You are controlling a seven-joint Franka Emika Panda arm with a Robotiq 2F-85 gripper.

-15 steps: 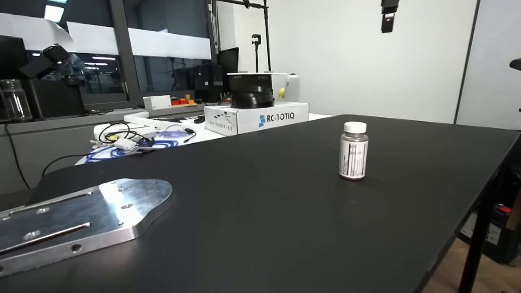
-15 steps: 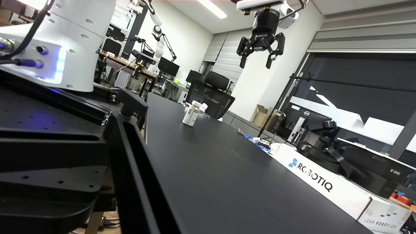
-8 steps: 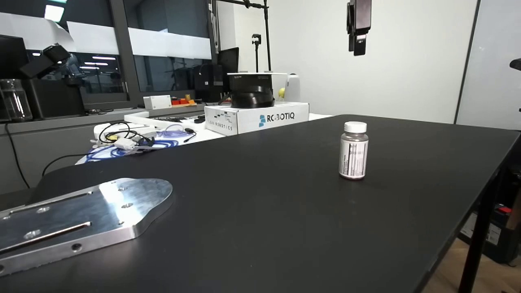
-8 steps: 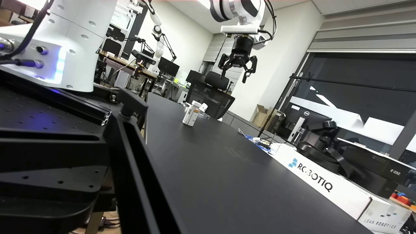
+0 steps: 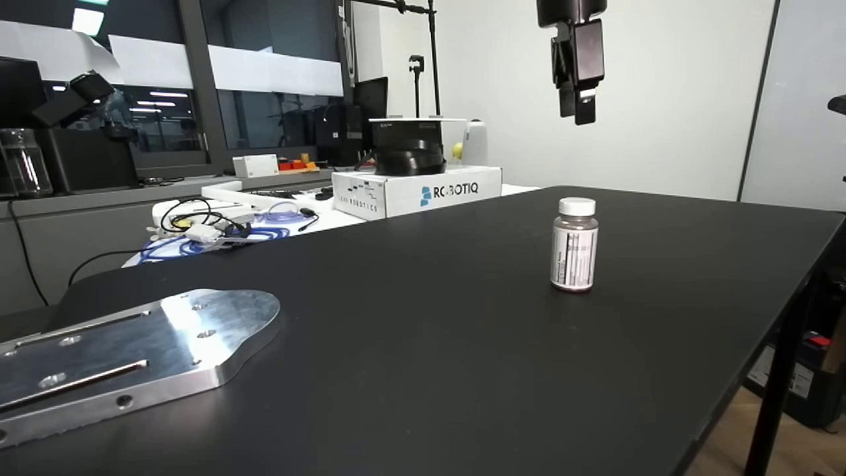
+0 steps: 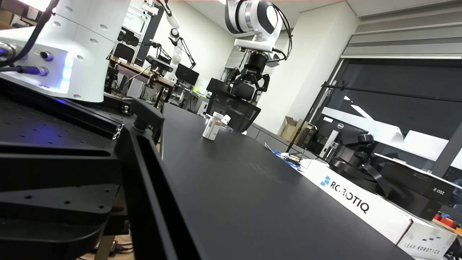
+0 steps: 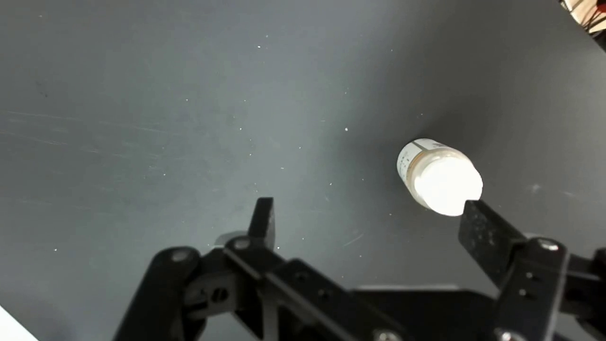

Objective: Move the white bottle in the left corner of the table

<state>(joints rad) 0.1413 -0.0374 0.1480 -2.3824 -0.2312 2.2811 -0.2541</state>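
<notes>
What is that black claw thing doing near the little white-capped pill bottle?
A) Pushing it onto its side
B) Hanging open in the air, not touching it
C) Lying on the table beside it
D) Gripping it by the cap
B: the wrist view shows the gripper spread open, and in an exterior view it hangs clear of the white-capped pill bottle, which stands upright on the black table.
</notes>
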